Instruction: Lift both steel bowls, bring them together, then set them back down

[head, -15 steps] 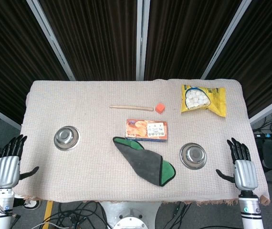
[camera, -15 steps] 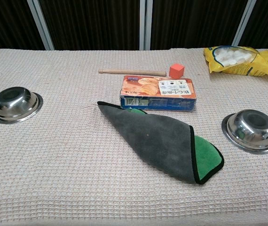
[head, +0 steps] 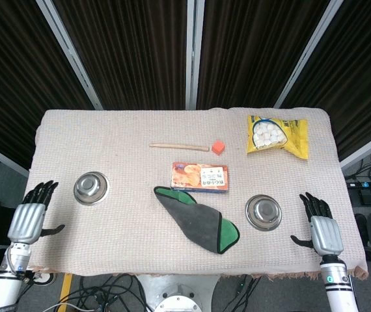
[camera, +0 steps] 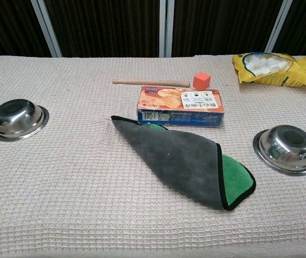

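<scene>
Two steel bowls rest upside down on the beige cloth. The left bowl sits near the table's left side. The right bowl sits toward the front right. My left hand hovers over the table's left edge, fingers spread, holding nothing, a short way left of the left bowl. My right hand hovers over the front right of the table, fingers spread and empty, just right of the right bowl. Neither hand appears in the chest view.
Between the bowls lie a grey and green cloth and an orange snack box. Farther back are a wooden stick, a small red cube and a yellow bag.
The left hand has moved inward over the table edge, toward the left bowl, and the right hand has moved down. The bowls have not moved.
</scene>
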`<act>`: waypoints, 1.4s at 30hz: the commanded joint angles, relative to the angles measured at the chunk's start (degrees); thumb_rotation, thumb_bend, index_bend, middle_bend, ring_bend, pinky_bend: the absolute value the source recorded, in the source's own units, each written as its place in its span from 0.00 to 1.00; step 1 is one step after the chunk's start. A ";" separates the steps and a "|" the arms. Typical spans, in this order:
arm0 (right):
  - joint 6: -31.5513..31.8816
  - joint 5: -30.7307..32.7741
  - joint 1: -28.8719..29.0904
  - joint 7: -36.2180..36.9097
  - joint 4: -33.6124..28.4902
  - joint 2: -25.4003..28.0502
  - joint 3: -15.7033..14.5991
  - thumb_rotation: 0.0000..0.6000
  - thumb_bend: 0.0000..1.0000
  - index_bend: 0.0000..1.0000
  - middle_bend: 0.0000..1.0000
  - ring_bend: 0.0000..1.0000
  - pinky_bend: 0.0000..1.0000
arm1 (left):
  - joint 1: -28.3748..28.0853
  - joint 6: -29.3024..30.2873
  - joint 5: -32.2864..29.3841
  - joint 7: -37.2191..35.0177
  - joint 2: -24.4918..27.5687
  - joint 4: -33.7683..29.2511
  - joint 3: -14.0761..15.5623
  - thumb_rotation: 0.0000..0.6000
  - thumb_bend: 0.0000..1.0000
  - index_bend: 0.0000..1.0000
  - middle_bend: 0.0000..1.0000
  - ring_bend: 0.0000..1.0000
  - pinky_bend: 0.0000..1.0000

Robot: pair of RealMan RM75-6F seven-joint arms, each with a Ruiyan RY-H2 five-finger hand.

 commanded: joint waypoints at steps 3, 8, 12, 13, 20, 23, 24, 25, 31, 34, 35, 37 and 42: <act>-7.06 6.60 4.88 -7.30 -1.60 -0.86 2.83 1.00 0.00 0.00 0.00 0.00 0.00 | -10.67 -18.97 -10.68 1.97 2.01 0.50 -3.80 1.00 0.04 0.04 0.05 0.00 0.15; -10.79 12.23 7.56 -13.11 -1.97 -1.90 3.87 1.00 0.00 0.00 0.00 0.00 0.00 | -15.49 -24.42 -14.40 4.83 0.19 1.93 -4.78 1.00 0.04 0.04 0.04 0.00 0.14; -12.55 15.83 9.26 -16.09 -1.91 -2.92 4.34 1.00 0.00 0.00 0.00 0.00 0.00 | -18.66 -26.41 -15.06 5.88 -2.82 5.44 -5.10 1.00 0.04 0.04 0.04 0.00 0.14; -12.83 16.22 9.53 -16.25 -1.93 -3.10 4.33 1.00 0.00 0.00 0.00 0.00 0.00 | -19.33 -27.05 -15.31 6.09 -3.39 6.37 -5.07 1.00 0.04 0.04 0.04 0.00 0.14; -15.06 18.86 11.59 -18.12 -2.38 -4.00 3.83 1.00 0.00 0.00 0.00 0.00 0.00 | -23.12 -32.72 -18.55 5.70 -5.74 11.30 -4.54 1.00 0.04 0.04 0.04 0.00 0.14; -16.23 20.54 12.64 -18.98 -2.11 -4.40 3.78 1.00 0.00 0.00 0.00 0.00 0.00 | -24.17 -33.98 -18.96 4.95 -6.68 13.19 -4.29 1.00 0.04 0.04 0.04 0.00 0.14; -16.57 21.16 13.04 -19.28 -1.95 -4.60 3.81 1.00 0.00 0.00 0.00 0.00 0.00 | -24.60 -34.51 -18.92 4.63 -6.96 13.93 -4.16 1.00 0.04 0.05 0.05 0.00 0.14; -16.83 21.59 13.35 -19.49 -1.81 -4.74 3.82 1.00 0.00 0.00 0.00 0.00 0.00 | -24.94 -35.02 -18.94 4.35 -7.06 14.35 -4.08 1.00 0.04 0.06 0.05 0.00 0.14; -17.84 23.19 14.98 -20.08 -1.11 -5.65 3.63 1.00 0.00 0.00 0.00 0.00 0.00 | -27.27 -38.50 -19.70 2.82 -7.74 16.91 -3.74 1.00 0.04 0.11 0.07 0.00 0.15; -18.17 23.86 15.67 -20.32 -0.87 -6.04 3.49 1.00 0.00 0.00 0.00 0.00 0.00 | -28.07 -39.62 -20.09 2.46 -8.28 18.21 -3.28 1.00 0.04 0.12 0.08 0.00 0.17; -18.06 23.93 15.81 -20.33 -0.76 -6.20 3.47 1.00 0.00 0.00 0.00 0.00 0.00 | -28.21 -39.73 -20.26 2.29 -8.52 18.68 -3.21 1.00 0.04 0.12 0.09 0.00 0.17; -17.72 23.83 16.05 -20.30 -0.46 -6.57 3.33 1.00 0.01 0.00 0.01 0.00 0.02 | -28.54 -40.00 -20.57 2.12 -9.06 19.80 -2.94 1.00 0.05 0.14 0.10 0.03 0.20; -16.89 23.53 16.35 -19.98 0.18 -7.19 2.94 1.00 0.04 0.06 0.07 0.01 0.12 | -29.01 -40.08 -21.38 2.54 -10.03 22.41 -2.02 1.00 0.08 0.19 0.17 0.11 0.32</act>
